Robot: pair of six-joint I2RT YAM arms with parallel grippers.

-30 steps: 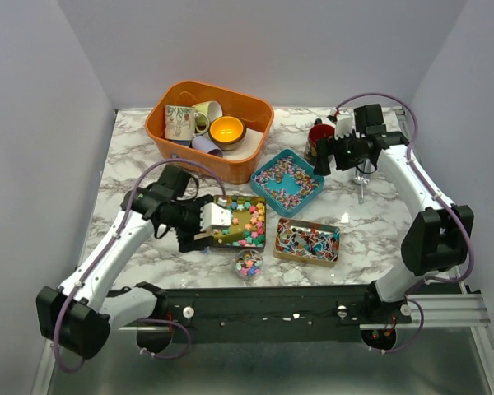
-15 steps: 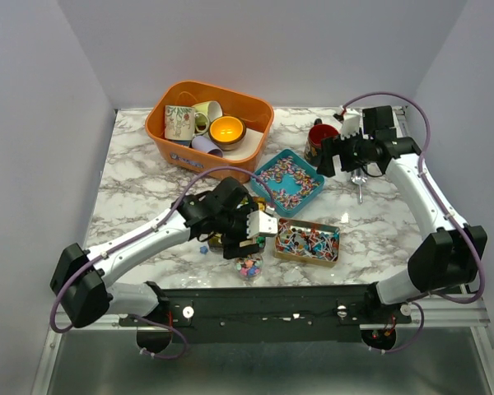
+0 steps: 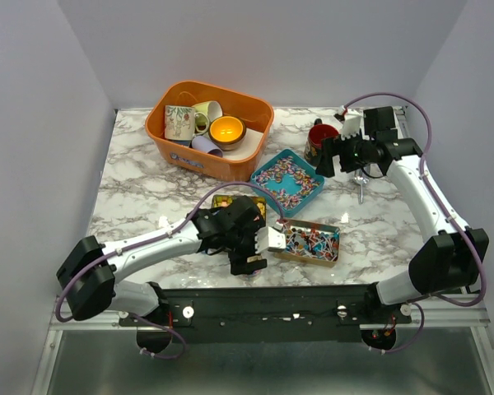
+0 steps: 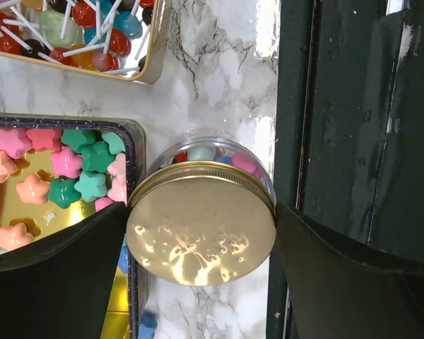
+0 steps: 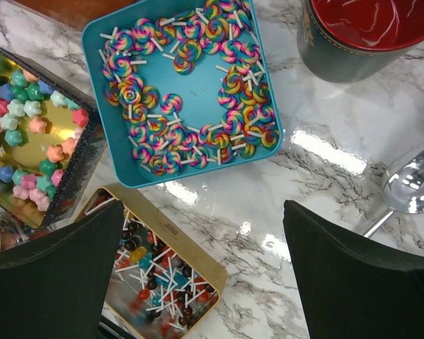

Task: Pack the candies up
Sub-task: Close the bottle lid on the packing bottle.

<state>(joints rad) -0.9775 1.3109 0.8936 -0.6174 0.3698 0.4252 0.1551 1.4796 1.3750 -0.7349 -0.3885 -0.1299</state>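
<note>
My left gripper (image 4: 201, 212) (image 3: 249, 262) is shut on a round gold lid (image 4: 201, 222), one finger on each side of its rim. The lid sits over a clear jar (image 4: 258, 169) holding pastel star candies; I cannot tell whether it is seated. More star candies (image 4: 56, 169) (image 5: 28, 113) lie in the dark gold-floored tray (image 3: 222, 200) just behind it. Swirl lollipop candies (image 5: 184, 92) fill the teal tray (image 3: 262, 177). Small ball lollipops (image 5: 155, 275) lie in the gold tin (image 3: 306, 257). My right gripper (image 3: 325, 155) (image 5: 201, 212) hangs open and empty above the marble.
An orange basket (image 3: 173, 152) with mugs and cups stands at the back left. A red-lined mug (image 3: 319, 136) (image 5: 367, 35) and a metal spoon (image 3: 361, 185) (image 5: 410, 187) lie by the right gripper. The black rail (image 4: 339, 141) runs right beside the jar.
My left arm has swung right and toward the near edge, from over the star tray to over the jar, with the lid in its fingers. The right arm has barely shifted.
</note>
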